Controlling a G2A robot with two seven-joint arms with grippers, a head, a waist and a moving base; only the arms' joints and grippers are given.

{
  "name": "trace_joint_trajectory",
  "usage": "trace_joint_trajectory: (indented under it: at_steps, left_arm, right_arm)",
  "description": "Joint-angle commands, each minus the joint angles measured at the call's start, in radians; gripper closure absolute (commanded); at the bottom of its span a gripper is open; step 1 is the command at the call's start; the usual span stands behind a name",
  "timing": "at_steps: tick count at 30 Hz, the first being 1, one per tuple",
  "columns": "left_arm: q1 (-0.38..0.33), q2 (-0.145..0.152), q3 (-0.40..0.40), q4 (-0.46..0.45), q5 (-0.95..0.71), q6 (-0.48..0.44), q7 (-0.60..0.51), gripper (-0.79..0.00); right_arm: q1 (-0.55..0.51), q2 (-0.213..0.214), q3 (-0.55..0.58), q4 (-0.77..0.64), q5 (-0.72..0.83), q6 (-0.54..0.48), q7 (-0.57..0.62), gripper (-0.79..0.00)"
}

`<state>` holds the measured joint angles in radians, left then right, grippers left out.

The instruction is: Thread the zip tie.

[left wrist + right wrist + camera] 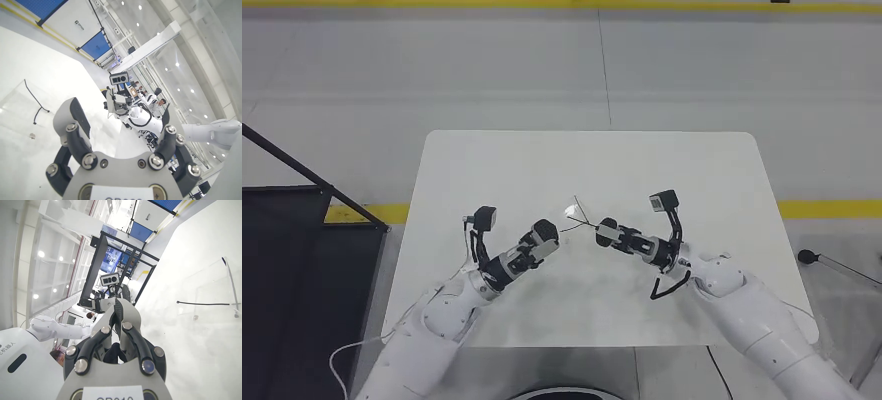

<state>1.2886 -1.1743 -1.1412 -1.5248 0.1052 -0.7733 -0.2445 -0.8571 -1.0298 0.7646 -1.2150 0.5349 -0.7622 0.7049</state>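
Top view: black zip tie [583, 212] lies on the white counter [492, 170], between the two sets of jaws and ahead of both tips. Right jaws clenched, pads pressed together with nothing seen between them, tip just beside one tie end. Left jaws released, spread wide and empty, near the tie but apart from it. Right wrist view: tie [204, 303] flat and straight, meeting a thin grey strip [230, 283] at its far end.

Table [492, 170]: white, smooth, matt. Zip tie [204, 303]: thin black plastic, beside a panel [208, 283] of clear glossy plastic. Left gripper [121, 106]: matt grey metal plates, polished screws, black matt rubber pads [80, 115].
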Motion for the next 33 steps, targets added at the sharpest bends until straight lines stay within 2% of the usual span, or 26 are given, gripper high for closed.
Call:
trace_joint_trajectory:
  at_steps: [1, 5, 16, 18, 22, 24, 25, 26, 28, 30, 33]
  left_arm:
    - [-0.012, -0.012, 0.021, 0.028, 0.046, -0.05, 0.095, -0.785]
    - [-0.036, -0.037, 0.07, 0.089, 0.133, -0.087, 0.22, -0.785]
    - [-0.036, -0.037, 0.07, 0.089, 0.133, -0.087, 0.22, -0.785]
    - [-0.033, -0.039, 0.073, 0.078, 0.15, -0.061, 0.223, -0.785]
    - [-0.044, -0.054, 0.092, 0.087, 0.208, -0.039, 0.298, -0.782]
    - [-0.059, -0.063, 0.102, 0.11, 0.244, -0.045, 0.343, -0.671]
    - [-0.065, -0.068, 0.109, 0.121, 0.262, -0.047, 0.365, -0.65]
    - [-0.071, -0.072, 0.115, 0.132, 0.276, -0.051, 0.386, -0.573]
    - [-0.083, -0.081, 0.126, 0.157, 0.308, -0.057, 0.426, -0.499]
    - [-0.093, -0.089, 0.139, 0.18, 0.333, -0.061, 0.455, -0.465]
    - [-0.107, -0.1, 0.153, 0.21, 0.356, -0.067, 0.485, -0.456]
  right_arm:
    - [-0.001, -0.005, 0.001, 0.003, 0.0, 0.002, 0.0, 0.0]
    - [-0.004, -0.014, 0.005, 0.008, 0.003, -0.01, 0.003, 0.0]
    - [-0.007, -0.018, 0.01, 0.01, -0.004, -0.019, 0.012, 0.0]
    - [-0.009, -0.019, 0.01, 0.009, -0.005, -0.014, 0.009, 0.0]
    - [-0.024, -0.022, 0.02, -0.02, -0.028, 0.037, -0.016, 0.0]
    - [-0.029, -0.023, 0.027, -0.026, -0.03, 0.046, -0.01, 0.0]
    - [-0.031, -0.024, 0.031, -0.027, -0.028, 0.048, -0.008, 0.0]
    - [-0.032, -0.024, 0.034, -0.028, -0.027, 0.05, -0.003, 0.0]
    - [-0.035, -0.026, 0.04, -0.027, -0.025, 0.056, 0.007, 0.0]
    - [-0.036, -0.028, 0.045, -0.024, -0.023, 0.062, 0.015, 0.0]
    - [-0.036, -0.032, 0.051, -0.02, -0.021, 0.068, 0.024, 0.0]
